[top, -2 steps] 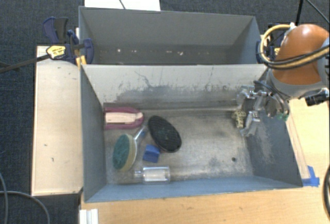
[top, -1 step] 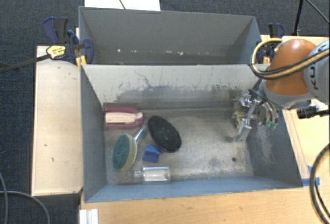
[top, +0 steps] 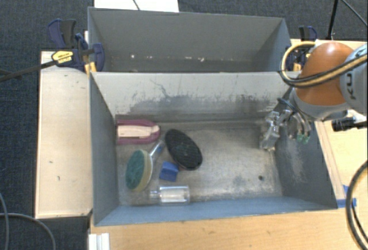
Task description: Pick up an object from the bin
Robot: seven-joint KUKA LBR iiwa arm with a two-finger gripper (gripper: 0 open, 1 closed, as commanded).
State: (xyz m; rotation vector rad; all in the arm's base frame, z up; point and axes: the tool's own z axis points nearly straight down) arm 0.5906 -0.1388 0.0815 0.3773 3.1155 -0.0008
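All the loose things lie in a small cluster well apart from the gripper, at the far end of the grey metal bin [top: 190, 42] from it.

Farthest from the gripper is a pink and mauve plastic stapler-shaped block [top: 137, 131], lying flat by the far wall. It looks stiff and moderately heavy, and a grip across its narrow body should suit it.

Below that is a round green scrubbing disc with a pale rim and short handle [top: 138, 169], tilted on edge. It is probably light and somewhat soft, and its rim is the likeliest hold.

A clear plastic bottle [top: 169, 193] lies on its side by the near wall. It is likely light, smooth and prone to roll or slip, so closing across its middle seems safest.

A small blue block [top: 168, 172] sits between the disc and the bottle, just beside both. It looks rigid and light but small to catch.

Nearest the gripper is a black oval brush-like pad [top: 183, 149]. It probably has a rough, yielding surface that grips well, and pinching across its short width looks the easiest choice.

Between that pad and the gripper is a broad stretch of bare bin floor. The gripper [top: 269, 141] hangs low near the bin's end wall, over bare floor. Whether it is released or clenched cannot be told from this angle. No pick has begun, and any of these things would call for a long reach across the bin.
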